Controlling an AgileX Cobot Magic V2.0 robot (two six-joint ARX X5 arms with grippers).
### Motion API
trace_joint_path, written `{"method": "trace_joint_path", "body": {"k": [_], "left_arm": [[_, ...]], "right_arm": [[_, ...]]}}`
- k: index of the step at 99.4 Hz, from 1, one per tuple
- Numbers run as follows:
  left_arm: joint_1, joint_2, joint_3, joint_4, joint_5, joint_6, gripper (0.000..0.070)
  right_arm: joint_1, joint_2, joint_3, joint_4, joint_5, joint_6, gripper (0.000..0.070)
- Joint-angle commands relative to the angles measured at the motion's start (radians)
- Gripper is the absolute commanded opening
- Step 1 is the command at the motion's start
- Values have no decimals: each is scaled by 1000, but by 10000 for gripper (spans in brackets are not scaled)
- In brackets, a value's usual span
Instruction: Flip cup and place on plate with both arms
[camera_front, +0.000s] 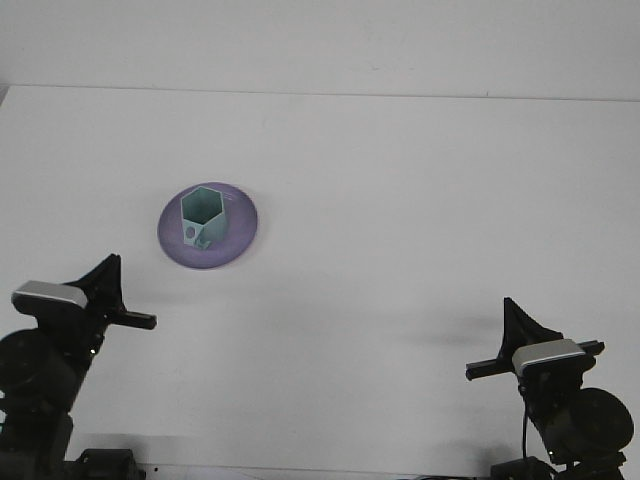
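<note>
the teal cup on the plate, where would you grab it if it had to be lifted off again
Grip the cup by two opposite flat faces of its hexagonal wall, just below the rim, coming straight down from above. It stands upright with its mouth open on the purple plate, so the flat sides suit parallel fingers, and a top approach likely avoids the plate's raised edge.

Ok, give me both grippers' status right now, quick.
Left gripper: holding nothing, away from the cup on the plate; fingers closed.
Right gripper: holding nothing; fingers closed.
</note>
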Motion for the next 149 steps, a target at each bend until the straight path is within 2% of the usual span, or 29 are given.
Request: {"method": "trace_joint_path", "body": {"k": [1,14,38,109,110,115,122,130,149], "left_arm": [[-1,-61,-96,51,4,-50,12],[-1,-161,-190,93,-12,-61,12],[-1,-182,-195,157,-11,-60,14],[0,-193,-201,158,-13,-60,14],[0,-225,-251,204,-43,-35,15],[-1,-262,-310,253,-66,-36,16],[-1,-330,-410,310,-93,-68,23],[-1,-403,-499,312,-96,-113,23],[0,-475,-625,322,-96,-113,23]], "right_arm": [[0,-13,-11,29,-3,-50,7],[0,-14,-42,77,-3,-60,7],[0,-18,-42,89,-3,-59,7],[0,-21,-42,94,-3,-59,7],[0,-21,-42,94,-3,-59,7],[0,-21,-42,94,-3,-59,7],[0,-21,-42,94,-3,-59,7],[0,-21,-42,94,-3,-59,7],[0,-21,-42,94,-3,-59,7]]}}
